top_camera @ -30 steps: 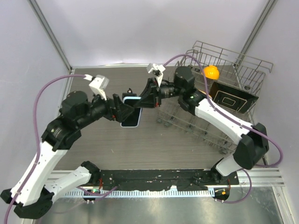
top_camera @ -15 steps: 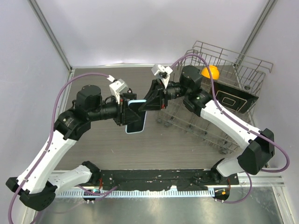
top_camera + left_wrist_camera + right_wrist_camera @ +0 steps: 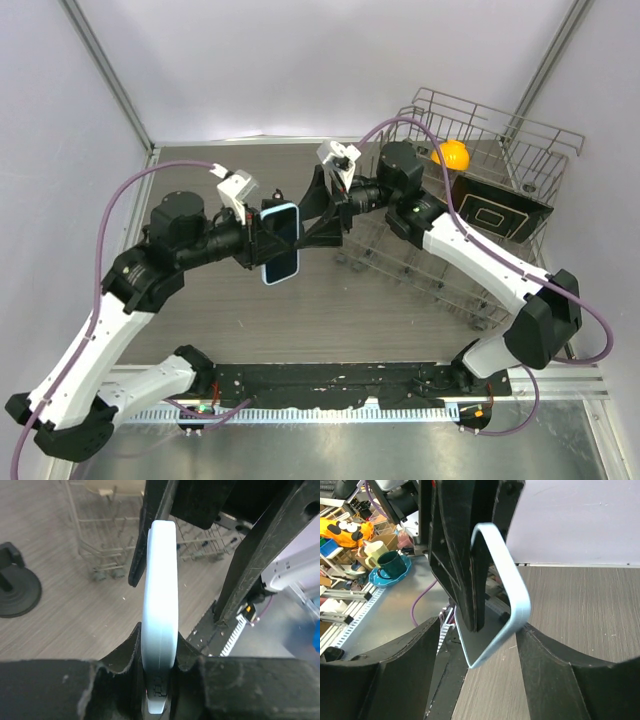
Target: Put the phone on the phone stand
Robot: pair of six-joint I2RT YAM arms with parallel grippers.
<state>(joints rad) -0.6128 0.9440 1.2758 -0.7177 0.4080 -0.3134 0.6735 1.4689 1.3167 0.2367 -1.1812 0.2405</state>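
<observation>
The phone (image 3: 281,243), dark-screened with a light blue edge, hangs above the table between the two arms. My left gripper (image 3: 262,240) is shut on it. In the left wrist view the phone (image 3: 160,605) stands edge-on, pinched at its lower end by that gripper (image 3: 159,645). My right gripper (image 3: 318,215) is open, its jaws spread either side of the phone's far end. In the right wrist view the phone (image 3: 512,595) sits between the parted jaws of the right gripper (image 3: 477,627). The phone stand (image 3: 15,587), a black round base, rests on the table at left; it is hidden in the top view.
A wire dish rack (image 3: 480,170) fills the right back of the table, its near legs (image 3: 105,530) just beyond the phone. In it are an orange object (image 3: 452,154) and a dark board with a white outline (image 3: 497,210). White walls enclose the table.
My left gripper closed on the phone and my right gripper opened off it. The left arm has drawn back slightly left with the phone.
</observation>
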